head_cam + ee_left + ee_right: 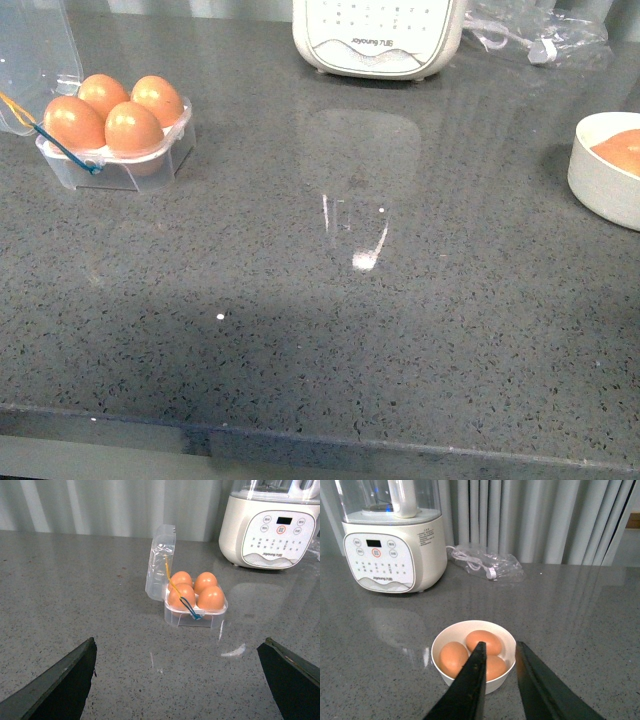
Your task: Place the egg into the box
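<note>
Egg (483, 641) in bowl (470, 624) sits just beyond the right pincer (498, 647), slightly parted and empty; left pincer (178, 642) gapes facing the full box (185, 619).

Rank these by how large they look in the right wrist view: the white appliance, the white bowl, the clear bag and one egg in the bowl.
1. white appliance
2. white bowl
3. clear bag, which lies farther back, so its rank against the bowl is unsure
4. egg, smallest

Four eggs (133, 128) in the box (120, 174) far left; white bowl (598, 192) far right
</note>
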